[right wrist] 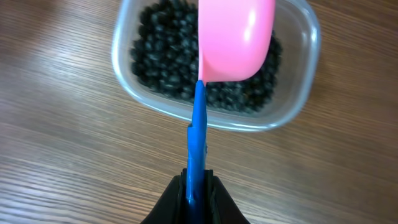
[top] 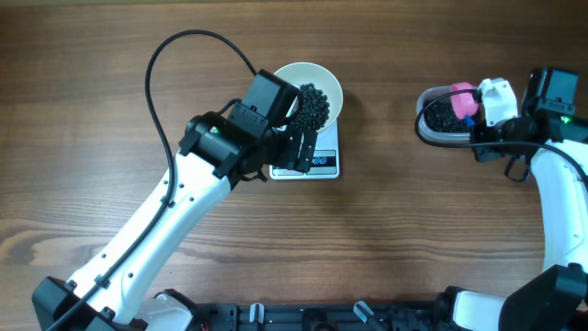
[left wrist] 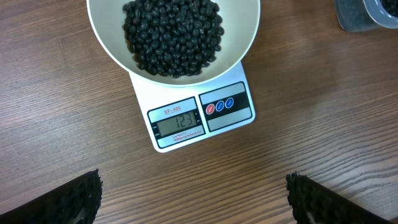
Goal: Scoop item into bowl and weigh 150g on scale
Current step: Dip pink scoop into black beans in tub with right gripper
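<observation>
The white bowl (top: 329,85) (left wrist: 241,41) stands on the small white scale (top: 323,165) (left wrist: 231,128) and holds a heap of the black item (top: 313,105) (left wrist: 173,34). The scale's display (left wrist: 179,122) shows digits that look like 123. My left gripper (top: 301,152) (left wrist: 196,199) hovers open in front of the scale, with nothing between its fingers. My right gripper (top: 485,118) (right wrist: 198,186) is shut on the blue handle (right wrist: 198,134) of a pink scoop cup (top: 462,99) (right wrist: 236,37). The cup hangs over a clear tub (top: 432,124) (right wrist: 297,102) holding more of the black item (right wrist: 160,68).
The brown wooden table (top: 395,230) carries the scale at centre and the tub at the far right. The left arm (top: 175,211) crosses the lower left with its black cable looping above. The right arm (top: 560,193) runs down the right edge.
</observation>
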